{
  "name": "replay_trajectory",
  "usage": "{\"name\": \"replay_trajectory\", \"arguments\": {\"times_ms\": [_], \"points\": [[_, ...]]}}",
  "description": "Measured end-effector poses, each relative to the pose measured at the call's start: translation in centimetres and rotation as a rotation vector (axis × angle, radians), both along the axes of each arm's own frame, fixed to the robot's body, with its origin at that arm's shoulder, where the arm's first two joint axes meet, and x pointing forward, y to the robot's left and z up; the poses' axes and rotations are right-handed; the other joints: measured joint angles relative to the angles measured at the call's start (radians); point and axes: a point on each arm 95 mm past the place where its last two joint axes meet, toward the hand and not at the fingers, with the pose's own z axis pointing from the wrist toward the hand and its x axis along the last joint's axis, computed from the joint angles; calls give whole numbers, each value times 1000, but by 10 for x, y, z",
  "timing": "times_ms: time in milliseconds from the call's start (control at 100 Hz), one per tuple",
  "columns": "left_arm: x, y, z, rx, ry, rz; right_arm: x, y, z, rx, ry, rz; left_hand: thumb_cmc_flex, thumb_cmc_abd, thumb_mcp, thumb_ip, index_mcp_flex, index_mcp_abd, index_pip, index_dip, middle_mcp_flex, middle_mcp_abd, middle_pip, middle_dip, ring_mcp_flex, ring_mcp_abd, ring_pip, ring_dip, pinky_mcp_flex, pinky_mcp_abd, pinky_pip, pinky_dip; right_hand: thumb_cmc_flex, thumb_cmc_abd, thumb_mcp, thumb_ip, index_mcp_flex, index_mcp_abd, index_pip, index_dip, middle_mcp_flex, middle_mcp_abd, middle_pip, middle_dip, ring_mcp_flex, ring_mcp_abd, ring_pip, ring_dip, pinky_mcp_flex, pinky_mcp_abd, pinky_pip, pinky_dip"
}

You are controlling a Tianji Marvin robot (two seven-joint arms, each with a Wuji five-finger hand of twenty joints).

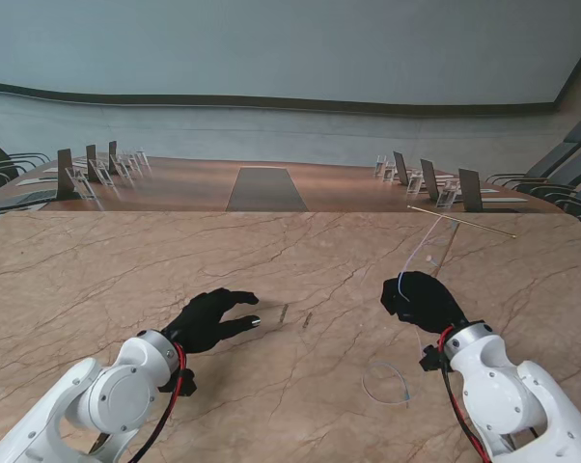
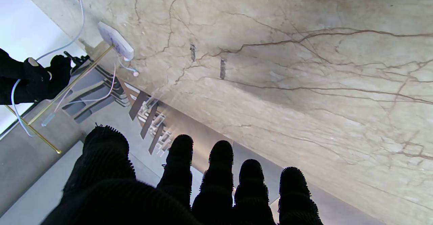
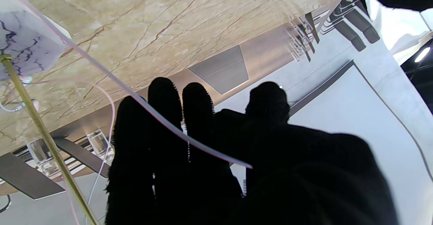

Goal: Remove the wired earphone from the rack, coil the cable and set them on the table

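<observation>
No text, label, brand, number or sign can be read in any of the three views. The small stands point(image 1: 86, 183) along the far conference table are too small and blurred to show any lettering, and the white marbled base of the rack point(image 2: 115, 44) carries only dark veining, not writing.
</observation>
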Motion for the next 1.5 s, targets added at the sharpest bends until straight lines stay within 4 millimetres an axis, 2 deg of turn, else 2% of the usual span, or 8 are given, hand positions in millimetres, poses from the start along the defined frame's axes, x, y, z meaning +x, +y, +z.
{"name": "replay_trajectory", "arguments": {"times_ms": [310,330,780,1080,1210,1310,1390,1500], "points": [[4,-11,3,-20,12,-35,-10,12,4,-37,38,89,0,0,0,0,0,0,0,0,0,0,0,0,0,0,0,0,0,0,0,0,0,-10,3,-1,1,-3,1,23,5,0,25,1,9,1,27,2,11,2,22,20],[5,-12,3,-22,13,-37,-11,13,4,-37,39,92,0,0,0,0,0,0,0,0,0,0,0,0,0,0,0,0,0,0,0,0,0,-24,11,-21,1,-3,1,23,6,0,31,1,10,1,28,2,11,2,23,22],[15,-33,5,-48,40,-89,-31,27,-3,-49,88,127,0,0,0,0,0,0,0,0,1,0,0,0,0,0,0,0,0,0,0,0,0,-38,23,-20,1,-10,1,34,10,2,70,11,20,7,66,13,19,13,58,45],[27,-52,4,-68,72,-132,-45,35,-10,-58,135,158,24,39,-1,0,0,0,0,0,1,1,0,4,0,9,0,1,0,0,0,0,0,-39,27,-20,1,-10,1,35,25,8,87,11,30,12,88,13,26,24,82,49],[33,-61,4,-67,67,-145,-48,41,-14,-57,166,173,24,39,-1,0,0,0,0,13,14,1,9,44,5,12,13,16,0,0,0,10,12,-50,35,-21,1,-10,2,35,25,9,111,14,40,14,108,16,29,28,102,61],[37,-68,5,-86,77,-151,-50,45,-16,-55,192,187,24,39,-2,0,0,0,0,22,14,2,42,99,16,39,36,40,4,0,2,24,12,-64,41,-21,1,-10,11,35,26,10,126,25,40,14,117,24,29,28,108,71],[40,-73,7,-92,77,-160,-52,48,-19,-52,214,202,24,39,-2,0,1,0,0,28,13,25,75,165,17,48,72,86,8,1,7,38,24,-81,42,-21,1,-11,12,35,26,11,136,36,44,14,127,25,34,29,116,73],[45,-80,9,-103,74,-168,-54,52,-22,-50,239,218,24,39,-2,0,2,0,12,52,12,26,137,263,28,65,165,178,22,5,24,64,24,-81,42,-21,0,-11,12,35,26,11,139,37,48,16,137,25,37,36,126,83]]}}
